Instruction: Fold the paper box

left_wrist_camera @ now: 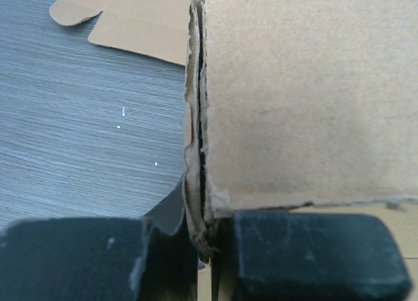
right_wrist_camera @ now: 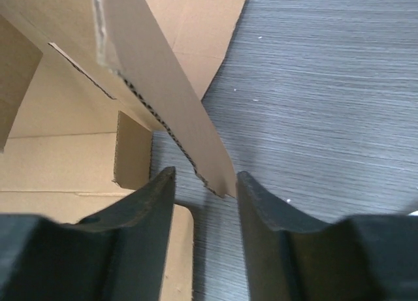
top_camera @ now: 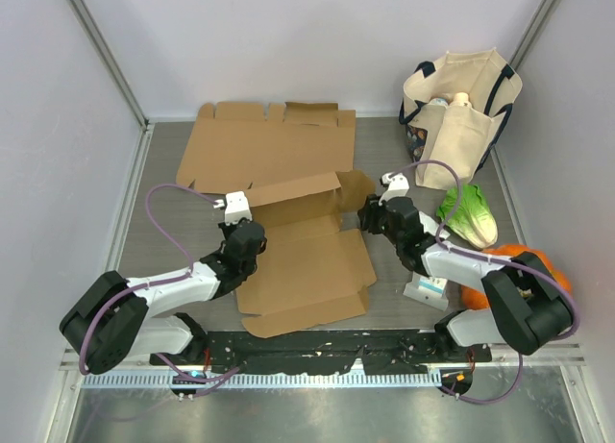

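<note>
On table, one paper box, perhaps two sheets; left tool clamps its flap, right tool open.

Plain brown paper box on a grey, finely streaked surface; far right, a cream tote bag with navy handles.

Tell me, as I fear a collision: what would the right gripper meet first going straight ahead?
Probably the raised cardboard flap: its corner sits between the open jaws of the right gripper, though depth is unclear.
</note>
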`<action>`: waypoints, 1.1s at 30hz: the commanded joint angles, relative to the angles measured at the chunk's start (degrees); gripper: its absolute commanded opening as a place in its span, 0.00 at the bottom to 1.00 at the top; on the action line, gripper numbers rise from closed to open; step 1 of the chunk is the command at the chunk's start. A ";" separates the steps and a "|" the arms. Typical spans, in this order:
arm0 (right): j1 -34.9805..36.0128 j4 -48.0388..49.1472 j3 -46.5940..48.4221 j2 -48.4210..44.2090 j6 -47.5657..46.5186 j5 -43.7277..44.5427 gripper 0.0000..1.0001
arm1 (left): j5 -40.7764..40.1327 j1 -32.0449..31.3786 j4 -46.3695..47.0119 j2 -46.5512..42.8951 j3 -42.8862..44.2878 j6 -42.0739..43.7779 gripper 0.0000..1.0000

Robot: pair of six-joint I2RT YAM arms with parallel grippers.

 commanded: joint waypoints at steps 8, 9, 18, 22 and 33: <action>5.09 -5.87 7.73 -1.56 -2.10 3.78 0.09 | 0.18 0.07 2.01 -0.80 1.24 -0.08 0.00; 5.46 -6.92 8.18 -1.91 -1.58 5.80 0.06 | 0.18 0.07 2.01 -0.63 1.24 -0.08 0.00; 7.30 -14.23 10.65 -2.44 6.43 7.67 0.01 | 1.49 0.07 1.40 -0.27 2.02 0.19 0.00; 7.66 -12.74 9.85 -1.56 6.43 9.16 0.01 | 4.40 -0.01 -1.59 -1.67 2.91 0.19 0.12; 8.09 -11.77 9.94 -1.39 8.01 10.83 0.01 | 10.63 -0.19 -27.78 -24.14 4.06 -16.07 0.58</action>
